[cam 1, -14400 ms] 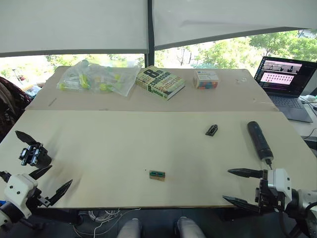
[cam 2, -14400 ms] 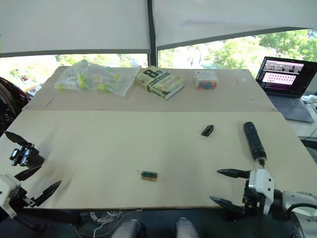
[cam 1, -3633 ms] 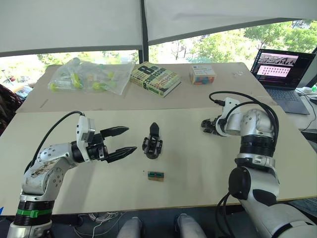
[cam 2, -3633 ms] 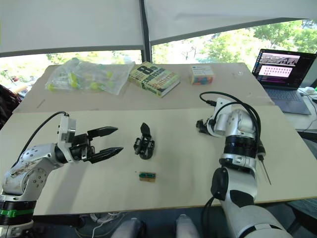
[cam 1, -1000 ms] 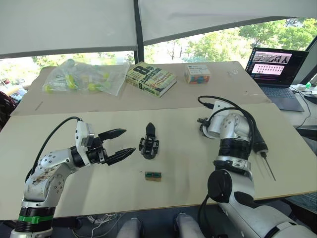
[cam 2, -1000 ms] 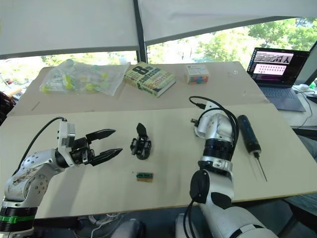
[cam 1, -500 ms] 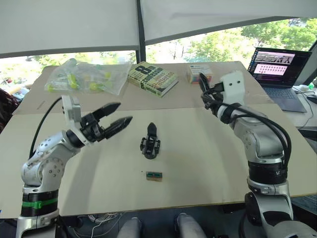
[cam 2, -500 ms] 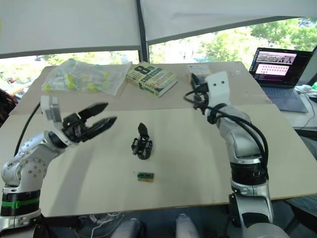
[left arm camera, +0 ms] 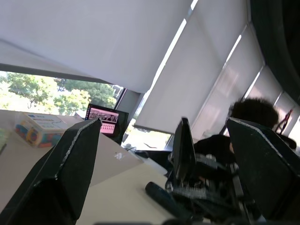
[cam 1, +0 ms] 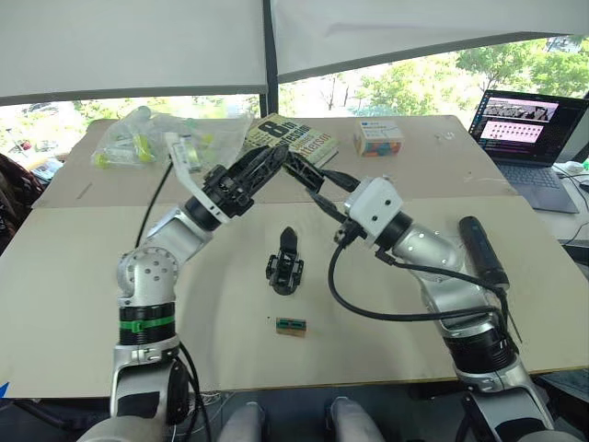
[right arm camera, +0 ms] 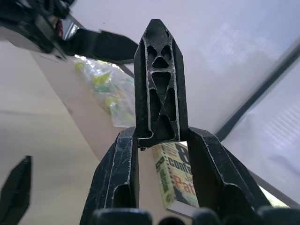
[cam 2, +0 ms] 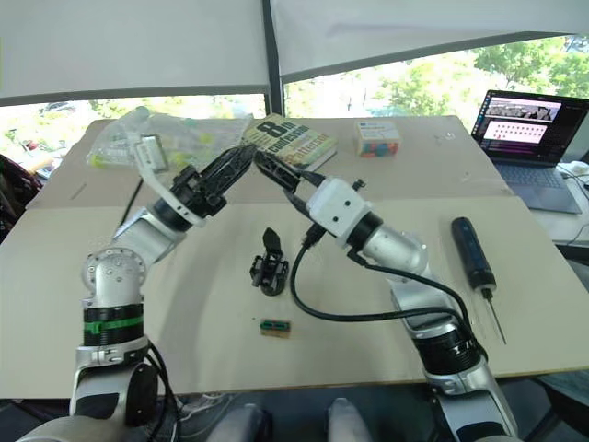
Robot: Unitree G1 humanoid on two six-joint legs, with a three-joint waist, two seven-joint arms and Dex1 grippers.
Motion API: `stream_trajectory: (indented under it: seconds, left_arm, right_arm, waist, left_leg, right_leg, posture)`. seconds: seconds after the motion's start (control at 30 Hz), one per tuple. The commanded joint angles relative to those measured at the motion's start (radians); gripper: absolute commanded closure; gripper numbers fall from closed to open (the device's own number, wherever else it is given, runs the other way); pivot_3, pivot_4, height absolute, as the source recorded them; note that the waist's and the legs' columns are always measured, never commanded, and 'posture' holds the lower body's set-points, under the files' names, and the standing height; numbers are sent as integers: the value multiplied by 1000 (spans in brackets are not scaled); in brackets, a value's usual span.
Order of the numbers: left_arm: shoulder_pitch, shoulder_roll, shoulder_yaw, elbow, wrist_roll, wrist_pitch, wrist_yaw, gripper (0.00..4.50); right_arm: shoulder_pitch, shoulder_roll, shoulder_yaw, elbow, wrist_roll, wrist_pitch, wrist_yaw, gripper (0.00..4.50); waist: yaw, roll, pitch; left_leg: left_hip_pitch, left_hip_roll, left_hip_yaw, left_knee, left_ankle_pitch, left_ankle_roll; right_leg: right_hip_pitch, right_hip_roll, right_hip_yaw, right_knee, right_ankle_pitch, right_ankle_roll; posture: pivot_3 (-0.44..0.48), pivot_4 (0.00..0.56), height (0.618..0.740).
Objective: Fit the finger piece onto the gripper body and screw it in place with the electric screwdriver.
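Right wrist view: finger piece (right arm camera: pixel 161 82) clamped between right gripper (right arm camera: pixel 161 140) fingers.

A pale wooden surface (cam 1: pixel 83 276) fills the foreground, butted against a second one behind it along a straight seam. White roller blinds (cam 1: pixel 129 46) hang over wide windows, split by a dark vertical frame (cam 1: pixel 269 55); below them daylight and green trees (cam 1: pixel 405 87) show. At the right edge an open laptop (cam 1: pixel 525 129) sits with its screen lit. A book (cam 1: pixel 304 138), a small box (cam 1: pixel 380 140) and a clear plastic bag (cam 1: pixel 147 138) lie on the far surface.
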Motion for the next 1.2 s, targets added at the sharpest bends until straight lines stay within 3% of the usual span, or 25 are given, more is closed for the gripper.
stream_trajectory:
  seconds: [0.03,0.2,0.23,0.33,0.53,0.57,0.6,0.67,0.8,0.9,1.1,1.2]
  left_arm:
    - [-39,-9,15,-14,-28,7,19,0]
    - [-35,-20,-13,-21,-15,9,1,0]
    - [-34,-25,-14,-22,-16,5,1,258]
    - [-31,-33,-14,-26,-17,-1,3,1290]
    - [-24,-55,-6,-39,-17,-25,3,4166]
    - [-23,-60,-4,-41,-16,-32,1,4442]
    - [-23,-64,-3,-42,-17,-35,1,4442]
    - [-22,-69,1,-44,-23,-37,3,4500]
    - [-25,-64,17,-33,-36,-30,4,4500]
    - [-66,32,18,33,-67,62,-105,4500]
    - [-164,262,-92,183,-31,245,-417,4500]
    - [-185,314,-175,184,15,271,-541,4500]
  right_arm:
    - [-9,13,-11,-41,-21,-37,-3,3390]
    - [-11,33,-11,-38,-40,-20,-12,3390]
    - [-11,38,-12,-38,-43,-16,-13,3390]
    - [-12,45,-14,-36,-54,-9,-12,3390]
    - [-8,51,-23,-43,-54,25,-4,3390]
    - [-7,49,-24,-47,-48,30,4,3390]
    - [-4,47,-27,-53,-36,49,14,3390]
    - [-4,41,-40,-72,-12,92,31,2353]
    - [-17,9,-89,-104,53,164,87,913]
    - [-55,-85,-166,-94,271,336,277,23]
    - [-187,-287,-220,-46,697,830,590,23]
    - [-234,-321,-171,-26,779,1014,611,23]
  waist:
    - [-2,0,0]
    - [-2,0,0]
    - [-1,0,0]
    - [1,0,0]
    - [0,0,0]
    - [0,0,0]
    - [1,0,0]
    - [2,0,0]
    - [4,0,0]
    - [5,0,0]
    - [0,-1,2]
    - [-2,-1,2]
  left_leg:
    - [0,0,0,0,0,0]
    - [0,0,0,0,0,0]
    - [0,0,0,0,0,0]
    - [0,0,0,0,0,0]
    - [0,0,0,0,0,0]
    - [0,-1,0,0,0,0]
    - [0,-1,0,0,0,0]
    - [0,-1,0,0,0,0]
    - [0,-1,0,0,0,0]
    - [0,-1,0,0,0,0]
    - [1,-1,-1,1,0,0]
    - [1,0,-2,1,0,1]
  right_leg:
    - [0,0,0,0,0,0]
    - [0,1,0,0,0,0]
    - [0,0,0,0,0,0]
    - [0,0,0,0,0,0]
    - [0,0,0,0,0,0]
    - [0,0,0,0,0,0]
    - [0,0,0,0,0,0]
    - [0,0,0,0,0,0]
    - [0,0,0,0,0,0]
    - [0,0,0,0,0,0]
    - [1,2,-1,0,0,0]
    - [2,2,-2,-1,0,0]
  posture:
    - [0,150,740]
    - [0,150,740]
    - [0,150,740]
    - [0,150,740]
    - [0,150,740]
    - [0,150,740]
    - [0,150,740]
    - [0,150,740]
    - [0,150,740]
    - [0,150,740]
    - [0,150,740]
    - [0,150,740]
